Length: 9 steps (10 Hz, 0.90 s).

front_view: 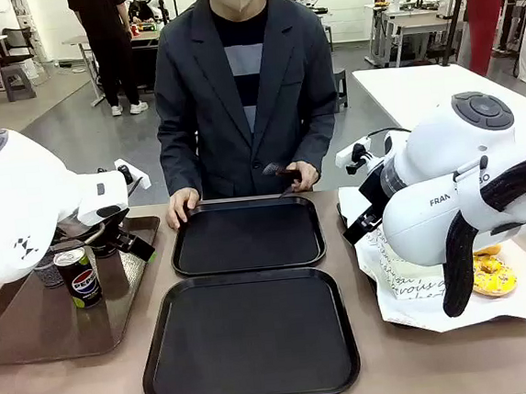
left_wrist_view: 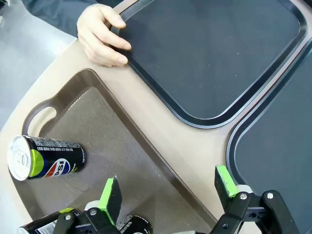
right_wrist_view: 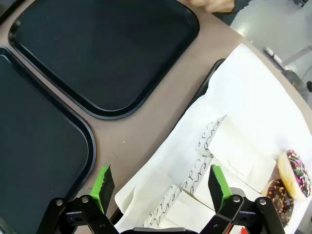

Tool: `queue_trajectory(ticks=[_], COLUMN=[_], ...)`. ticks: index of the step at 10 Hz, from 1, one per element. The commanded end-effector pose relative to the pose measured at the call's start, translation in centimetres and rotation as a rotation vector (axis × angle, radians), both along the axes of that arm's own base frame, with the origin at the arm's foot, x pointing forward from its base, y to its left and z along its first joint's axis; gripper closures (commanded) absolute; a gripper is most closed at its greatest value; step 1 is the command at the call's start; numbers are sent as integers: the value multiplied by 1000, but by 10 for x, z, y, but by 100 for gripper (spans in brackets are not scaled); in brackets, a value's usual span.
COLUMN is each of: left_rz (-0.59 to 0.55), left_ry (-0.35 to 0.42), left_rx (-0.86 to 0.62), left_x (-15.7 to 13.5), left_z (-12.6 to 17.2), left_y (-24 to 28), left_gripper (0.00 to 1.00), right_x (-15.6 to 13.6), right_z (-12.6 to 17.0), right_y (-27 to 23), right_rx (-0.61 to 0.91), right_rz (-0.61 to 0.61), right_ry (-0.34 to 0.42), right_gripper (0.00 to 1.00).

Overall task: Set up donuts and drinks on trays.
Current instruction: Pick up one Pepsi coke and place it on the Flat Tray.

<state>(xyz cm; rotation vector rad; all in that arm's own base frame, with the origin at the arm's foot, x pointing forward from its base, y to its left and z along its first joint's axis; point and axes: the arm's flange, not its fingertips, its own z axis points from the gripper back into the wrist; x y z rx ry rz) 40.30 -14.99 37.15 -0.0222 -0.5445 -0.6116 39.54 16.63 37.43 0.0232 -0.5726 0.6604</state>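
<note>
Two black trays [front_view: 250, 341] lie empty in the middle of the bench [front_view: 375, 376], with a person's hand [left_wrist_view: 100, 34] on the far one's rim. The left end effector [left_wrist_view: 166, 187], fingers apart, hovers over a brown tray [left_wrist_view: 97, 112] holding Pepsi cans [left_wrist_view: 46, 157]. The right end effector [right_wrist_view: 161, 182], also spread wide, hangs above paper sleeves [right_wrist_view: 234, 151] near two donuts [right_wrist_view: 294, 171]. Each should probably centre over one item, descend straight and close gently, clear of neighbours.

The black trays [front_view: 248, 341] look matt plastic; at nine o'clock the brown tray [front_view: 26, 328] is glossy plastic, its Pepsi can [front_view: 79, 279] shiny metal; at three, creased white paper [right_wrist_view: 243, 97].
</note>
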Motion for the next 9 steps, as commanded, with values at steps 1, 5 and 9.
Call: queue_trajectory(ticks=[1, 5, 9], left_rz=[0, 0, 0], left_ry=[0, 0, 0], left_rx=[0, 0, 0], left_x=[0, 0, 0], left_z=[0, 0, 0], left_y=[0, 0, 0], left_gripper=[0, 0, 0], right_x=[0, 0, 0], right_z=[0, 0, 0], right_y=[0, 0, 0], right_rx=[0, 0, 0], right_rz=[0, 0, 0], right_ry=[0, 0, 0], right_gripper=[0, 0, 0])
